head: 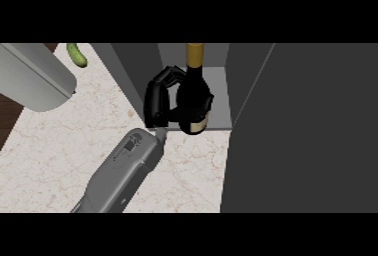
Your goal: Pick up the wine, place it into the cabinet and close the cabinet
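Cabinet [295, 125] fills the right side with its door swung open toward me; inside its grey bay stands the wine bottle [193, 85], gold-capped neck pointing away, cream label end at the shelf's front lip. My one visible hand [164, 97], likely the left, has fingers curled round the bottle's body. I'd push it deeper, then uncurl and back straight out. Green cucumber [77, 55] far left, irrelevant.

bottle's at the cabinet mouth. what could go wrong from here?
1. The wine bottle sits near the shelf's front edge; released here, it may tip out.
2. The hand curled round it must withdraw past the cabinet wall and could drag the bottle.
3. The open door could strike the forearm if swung early.
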